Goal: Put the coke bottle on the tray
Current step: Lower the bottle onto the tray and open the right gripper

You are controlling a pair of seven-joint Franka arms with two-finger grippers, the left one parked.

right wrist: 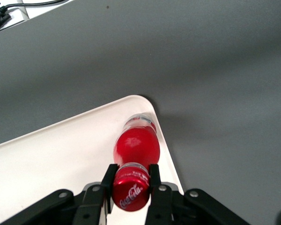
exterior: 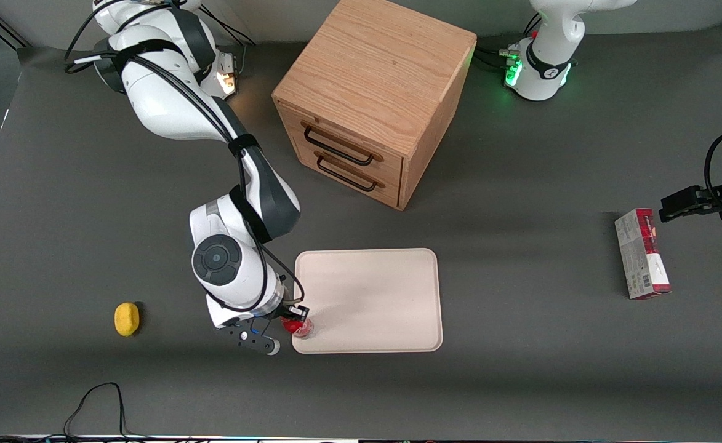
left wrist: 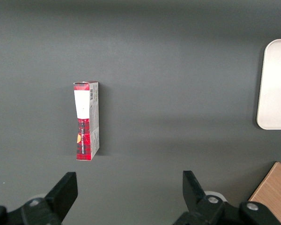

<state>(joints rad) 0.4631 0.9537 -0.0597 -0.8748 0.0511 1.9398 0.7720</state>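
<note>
Pincer clamped on upright, perhaps tilted coke bottle, cap up, over tray corner.

1. A wooden cabinet with two dark-handled drawers stands on the grey table.
2. A yellow lump lies toward the working arm's end of the table.
3. A red-and-grey carton lies flat toward the parked arm's end.
4. A black cable loops at the table's near edge.

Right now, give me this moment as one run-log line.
gripper: shut on bottle cap | bottle: upright over tray's near corner | tray: nothing else on it
</note>
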